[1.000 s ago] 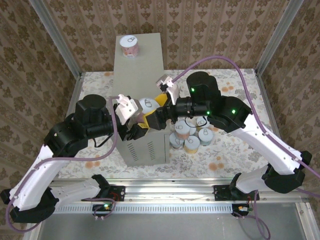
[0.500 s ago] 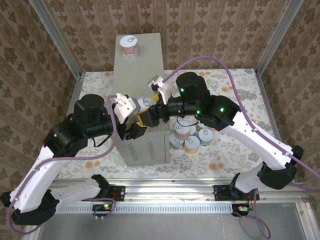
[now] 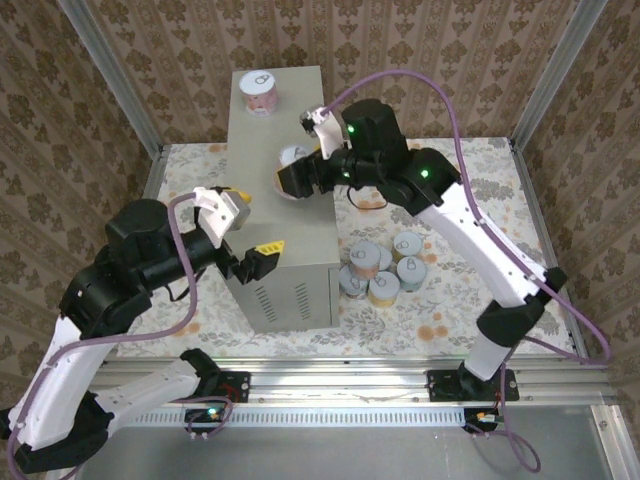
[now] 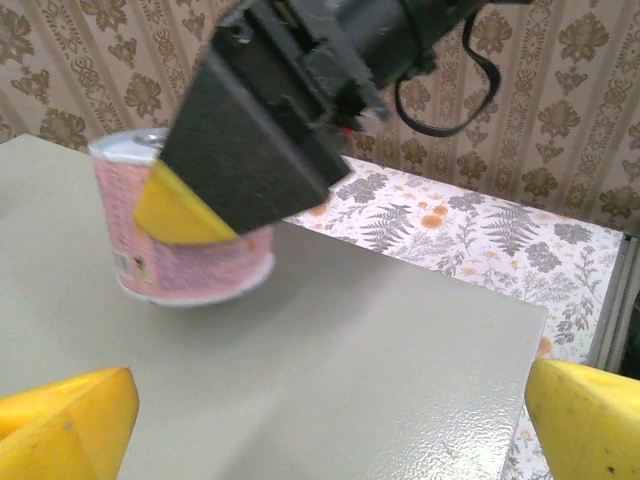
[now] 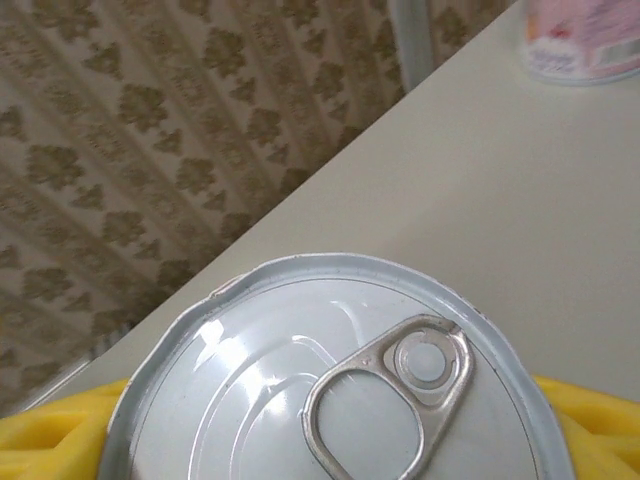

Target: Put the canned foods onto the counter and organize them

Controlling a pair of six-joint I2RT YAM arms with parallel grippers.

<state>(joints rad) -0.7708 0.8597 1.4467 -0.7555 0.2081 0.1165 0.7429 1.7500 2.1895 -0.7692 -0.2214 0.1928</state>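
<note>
Right tool (image 3: 291, 175) grips a pink can (image 3: 293, 156) on grey counter (image 3: 285, 110) (patterned wallpaper (image 3: 450, 60) behind); left tool (image 4: 325, 420) gapes empty.

Floral print and damask line the work cell

A pale floral-patterned surface (image 3: 440, 320), printed with orange blooms and grey fern leaves, lies between walls of brown damask wallpaper (image 3: 420, 60). Slanted aluminium posts (image 3: 110, 75) frame the left and right sides. A ribbed metal rail (image 3: 340, 380) runs along the near edge. The same fern print and wallpaper appear close up in the left wrist view.
</note>
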